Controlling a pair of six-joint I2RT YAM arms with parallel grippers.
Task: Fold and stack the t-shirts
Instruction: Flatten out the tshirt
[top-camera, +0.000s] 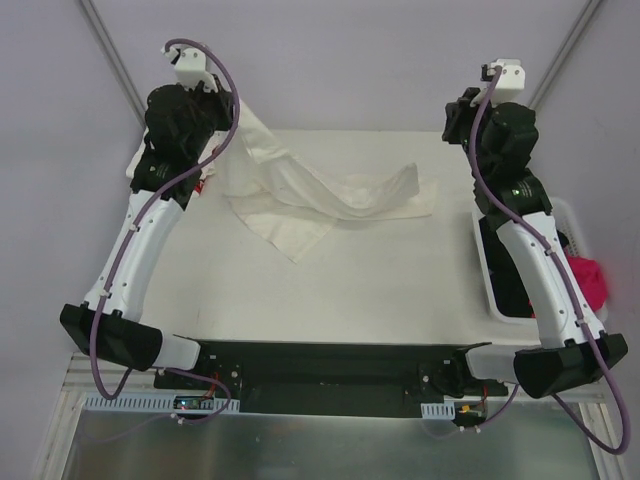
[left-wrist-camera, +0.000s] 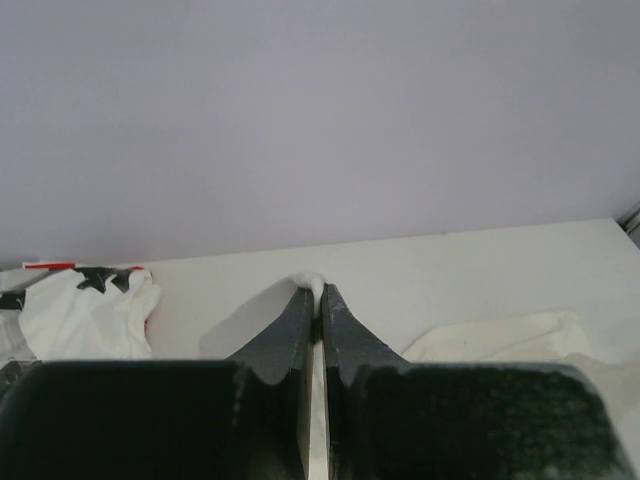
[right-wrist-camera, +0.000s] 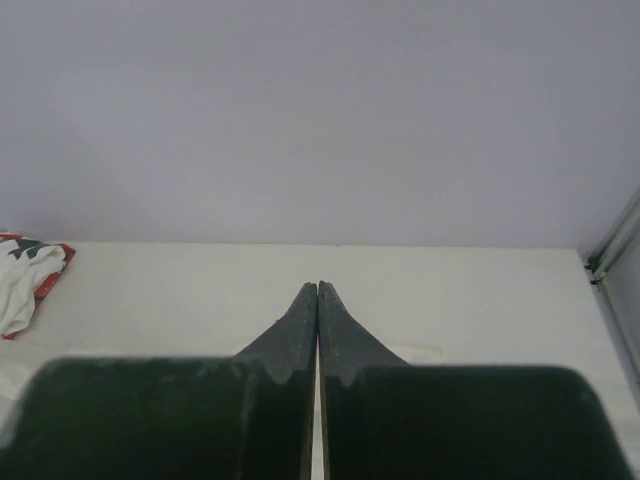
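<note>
The large cream-white t-shirt (top-camera: 330, 195) lies partly on the table, and one corner is lifted at the back left. My left gripper (top-camera: 232, 108) is shut on that corner; in the left wrist view a tuft of white cloth sticks out between its closed jaws (left-wrist-camera: 318, 290), with more of the cream shirt (left-wrist-camera: 500, 335) lower right. The star-print t-shirt (left-wrist-camera: 85, 310) lies crumpled at the table's back left; the right wrist view shows it too (right-wrist-camera: 25, 275), and the left arm mostly hides it from above. My right gripper (top-camera: 457, 115) (right-wrist-camera: 318, 290) hangs at the back right, shut on nothing.
A white perforated basket (top-camera: 497, 280) stands at the table's right edge under the right arm, with a pink-red cloth (top-camera: 590, 280) in it. The pale wall rises just behind the table's far edge.
</note>
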